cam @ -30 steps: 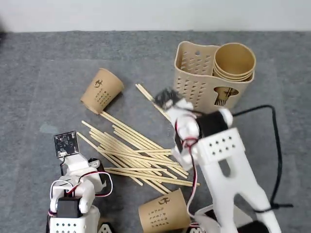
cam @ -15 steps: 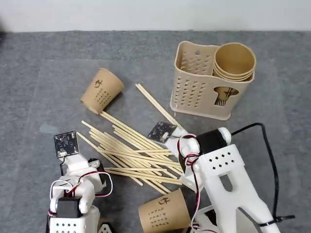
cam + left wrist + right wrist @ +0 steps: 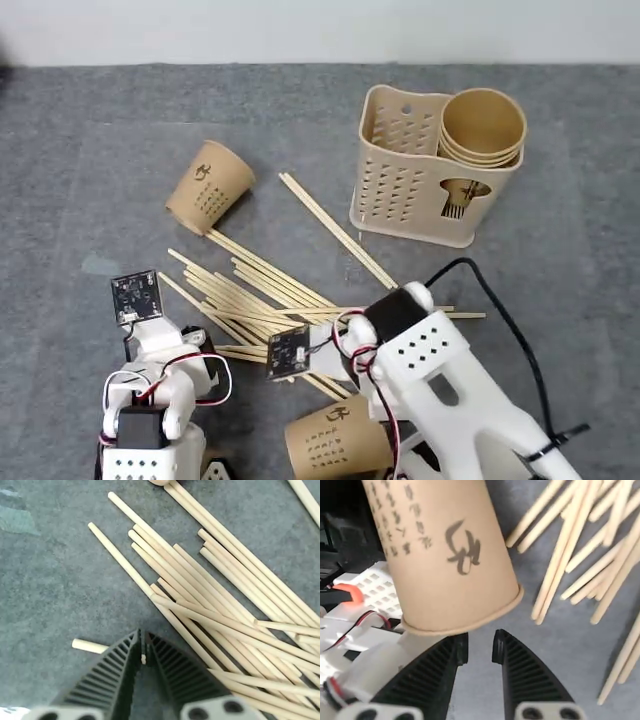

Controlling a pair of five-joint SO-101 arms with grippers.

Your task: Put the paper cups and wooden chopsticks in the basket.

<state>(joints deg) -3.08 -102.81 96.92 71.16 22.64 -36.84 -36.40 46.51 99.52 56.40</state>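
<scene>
While parked, left gripper [image 3: 142, 636]: jaws together, empty, at the chopsticks [image 3: 210, 595] pile's edge.
far cup [image 3: 210, 187]: on its side, beside the pile's far ends.
near cup [image 3: 445, 555]: on its side, partly under my right arm [image 3: 440, 370].
right gripper [image 3: 480, 642]: jaws slightly apart, just off its rim; I'd widen, slip one finger inside, pinch the wall lightly.
basket [image 3: 400, 180]: high view shows stacked cups [image 3: 483, 125] inside; right wrist view shows the gap by the near cup's rim that arm hides.
</scene>
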